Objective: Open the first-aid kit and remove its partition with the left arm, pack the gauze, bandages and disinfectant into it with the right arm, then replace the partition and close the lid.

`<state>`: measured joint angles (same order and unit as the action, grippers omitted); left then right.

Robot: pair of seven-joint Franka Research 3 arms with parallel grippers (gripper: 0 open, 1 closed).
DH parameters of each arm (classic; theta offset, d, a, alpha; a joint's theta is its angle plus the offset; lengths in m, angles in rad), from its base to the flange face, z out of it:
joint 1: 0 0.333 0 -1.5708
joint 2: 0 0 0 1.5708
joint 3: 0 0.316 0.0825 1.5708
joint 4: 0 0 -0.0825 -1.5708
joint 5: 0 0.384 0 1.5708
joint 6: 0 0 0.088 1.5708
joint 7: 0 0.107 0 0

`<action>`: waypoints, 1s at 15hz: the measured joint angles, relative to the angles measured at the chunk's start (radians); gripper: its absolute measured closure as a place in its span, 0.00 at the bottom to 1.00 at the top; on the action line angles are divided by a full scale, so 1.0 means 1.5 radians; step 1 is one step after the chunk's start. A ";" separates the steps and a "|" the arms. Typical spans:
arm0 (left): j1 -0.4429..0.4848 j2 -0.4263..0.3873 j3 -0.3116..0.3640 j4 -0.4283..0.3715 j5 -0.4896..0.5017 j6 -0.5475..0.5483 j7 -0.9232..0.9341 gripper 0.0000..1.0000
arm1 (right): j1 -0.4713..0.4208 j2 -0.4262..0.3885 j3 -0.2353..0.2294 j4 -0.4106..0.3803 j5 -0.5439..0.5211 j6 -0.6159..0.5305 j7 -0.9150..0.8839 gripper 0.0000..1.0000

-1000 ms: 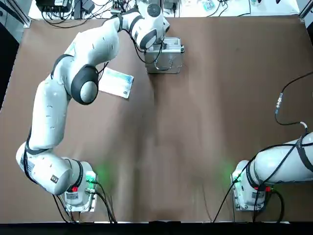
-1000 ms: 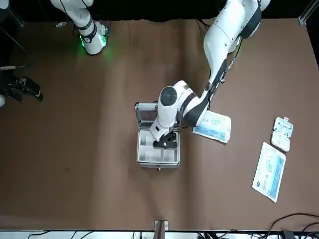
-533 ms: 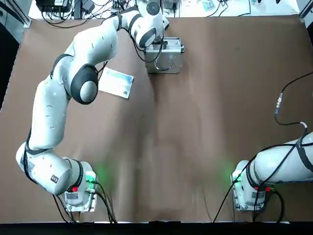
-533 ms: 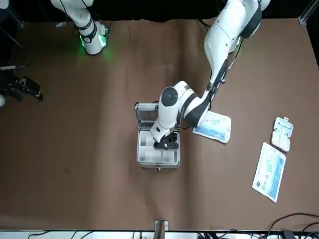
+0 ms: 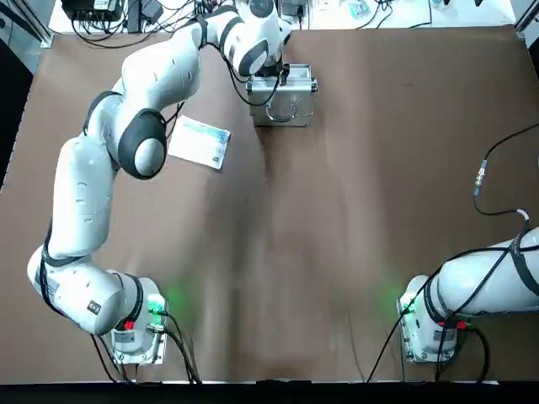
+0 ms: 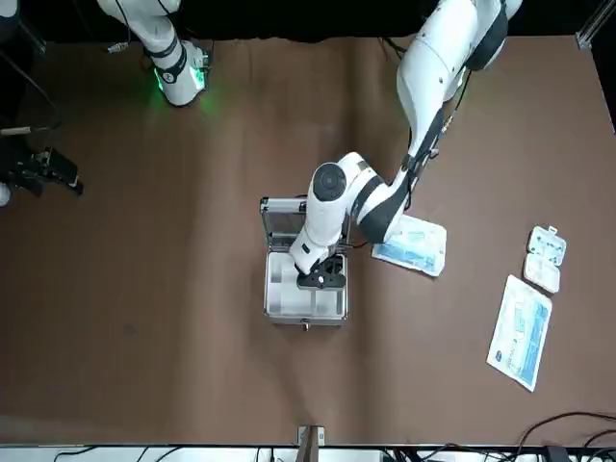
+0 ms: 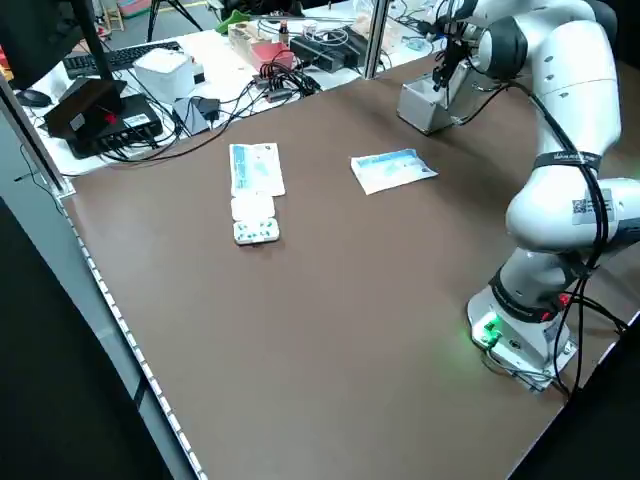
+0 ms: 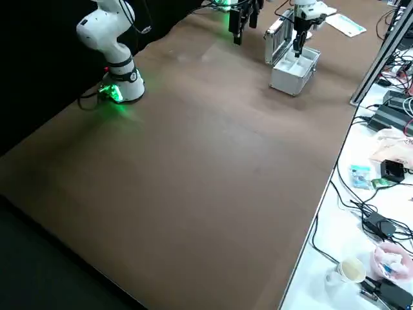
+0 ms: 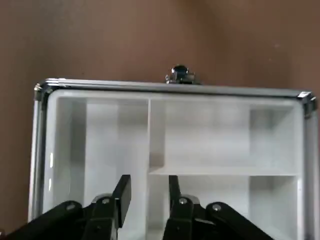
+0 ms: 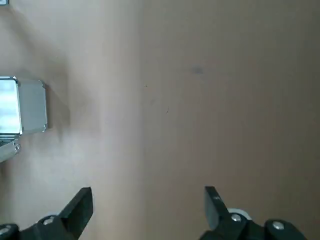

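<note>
The silver first-aid kit [image 6: 306, 314] stands open at the table's far side, its lid [image 6: 285, 216] upright behind it. The cream partition [image 9: 210, 135] sits inside, with shallow compartments. My left gripper [image 6: 322, 277] reaches down into the case, and its open fingers [image 9: 123, 186] straddle one divider wall without pinching it. My right gripper [image 10: 147, 205] hangs open over bare table on the right arm's side, well away from the kit [image 10: 22, 107]. The disinfectant is out of view. I cannot tell which packets are the gauze or the bandages.
A white-and-blue printed packet [image 6: 412, 243] lies just beside the case on the left arm's side. Farther that way lie a second such packet [image 6: 520, 332] and a small white blister pack [image 6: 544, 258]. Cables and desk clutter [image 7: 300, 50] sit beyond the far edge.
The left wrist has shifted slightly toward the table's far edge over the open case. The right arm has not moved.
</note>
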<state>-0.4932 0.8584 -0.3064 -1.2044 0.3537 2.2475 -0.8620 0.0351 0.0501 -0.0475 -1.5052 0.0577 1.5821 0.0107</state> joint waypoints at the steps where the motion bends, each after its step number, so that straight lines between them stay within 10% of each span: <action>1: 0.007 -0.013 0.000 0.001 -0.027 -0.002 0.000 0.62 | 0.000 0.000 0.000 0.000 0.000 0.000 0.000 0.01; 11: 0.024 -0.076 -0.001 0.003 -0.075 -0.118 0.000 0.63 | 0.000 0.000 0.000 0.000 0.000 0.000 0.000 0.01; 15: 0.052 -0.128 -0.004 0.004 -0.138 -0.183 0.031 0.81 | 0.000 0.000 0.001 0.000 0.000 0.000 0.000 0.01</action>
<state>-0.4147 0.6667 -0.3123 -1.1978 0.1463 1.9727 -0.8159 0.0353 0.0501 -0.0466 -1.5045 0.0574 1.5823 0.0105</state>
